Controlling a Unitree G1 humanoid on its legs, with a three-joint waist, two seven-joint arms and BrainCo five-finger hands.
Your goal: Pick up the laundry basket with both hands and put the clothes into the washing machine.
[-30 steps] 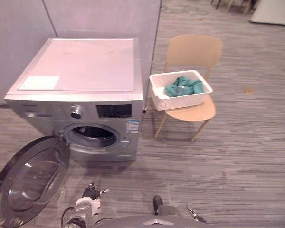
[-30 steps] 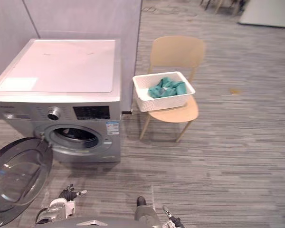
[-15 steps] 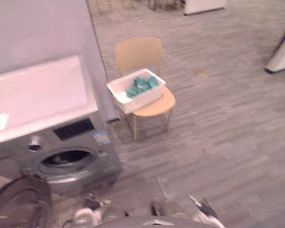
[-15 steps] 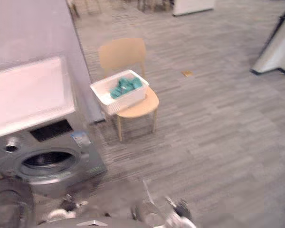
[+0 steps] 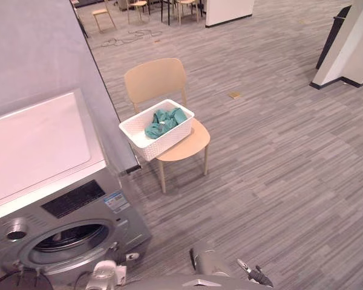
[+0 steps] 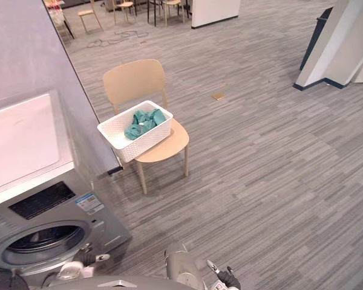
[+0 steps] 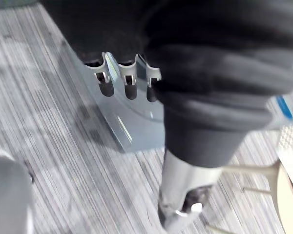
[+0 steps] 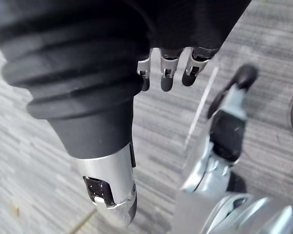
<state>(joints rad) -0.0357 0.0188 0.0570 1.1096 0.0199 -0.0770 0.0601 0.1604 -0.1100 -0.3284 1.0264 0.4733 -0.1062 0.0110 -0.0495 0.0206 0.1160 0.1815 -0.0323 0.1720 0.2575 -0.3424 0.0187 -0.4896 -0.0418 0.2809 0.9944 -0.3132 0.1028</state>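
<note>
A white laundry basket [image 5: 151, 136] holding teal clothes [image 5: 164, 121] stands on the seat of a tan chair [image 5: 190, 142], its left end overhanging the seat. The silver washing machine [image 5: 78, 202] stands at the lower left, and its round drum opening [image 5: 68, 238] faces me. The door's dark rim [image 5: 15, 281] shows at the bottom left corner. My left hand [image 7: 129, 80] hangs low beside the washer front with relaxed fingers and nothing in it. My right hand [image 8: 110, 180] hangs over the floor, also empty, far from the basket.
A grey partition wall [image 5: 36, 54] rises behind the washer and beside the chair. A white pillar [image 5: 351, 42] stands at the far right and several chairs [image 5: 103, 13] at the back. A small tan scrap [image 5: 234, 95] lies on the wide wood-look floor right of the chair.
The whole picture has swung, so the camera moved: the washer now sits lower left and the chair with the basket nearer the middle. Basket and clothes stay in place, and both hands still hang low.
</note>
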